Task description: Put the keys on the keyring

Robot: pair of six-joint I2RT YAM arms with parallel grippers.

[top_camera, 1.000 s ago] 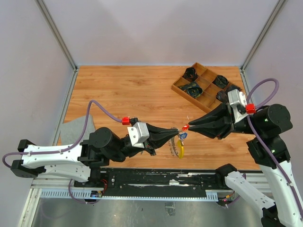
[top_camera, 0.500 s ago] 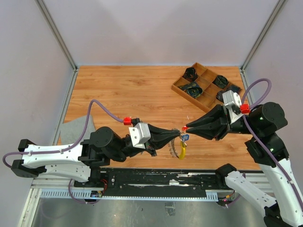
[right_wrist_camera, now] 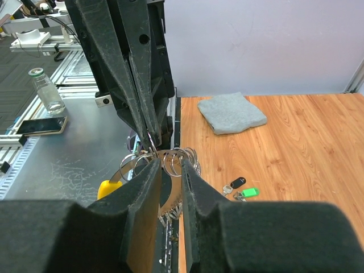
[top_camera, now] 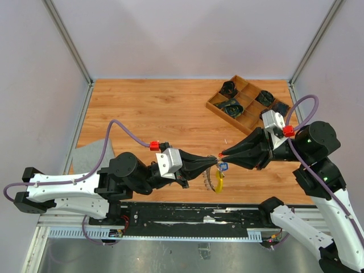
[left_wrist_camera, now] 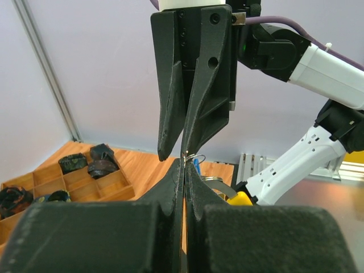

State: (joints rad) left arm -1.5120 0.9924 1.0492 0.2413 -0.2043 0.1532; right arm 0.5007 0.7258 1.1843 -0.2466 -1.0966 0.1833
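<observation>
Between the two claw tips, lifted off the table (top_camera: 148, 114), hangs the keyring (right_wrist_camera: 177, 161). Its silver coils bunch at the top and its yellow curved piece (right_wrist_camera: 107, 189) dangles beneath. A blue-headed key (top_camera: 223, 166) sits right against the keyring, apparently already on it.

The left claw (top_camera: 215, 163) is squeezed fully closed on the wire at the top of the keyring and bears its weight. The right claw (top_camera: 222, 153) faces it nose to nose, just above the keyring and on its far side. Its two fingers stand a narrow slot apart, and the coils show through that slot. From overhead a red fleck (top_camera: 220, 154) shows at its tip. It may be a key head, but I cannot tell whether the claw is actually pinching it.

Both claws lie along one line, left to right, and the keyring drops away across that line. My guess is the threading falls to the right arm, since its tip is all but touching the coils. It would need to feed along the wire, not straight at it.

Below the keyring and out toward the left arm's side, a green key (right_wrist_camera: 251, 192) and a black-tagged one (right_wrist_camera: 237, 182) lie loose on the table.
</observation>
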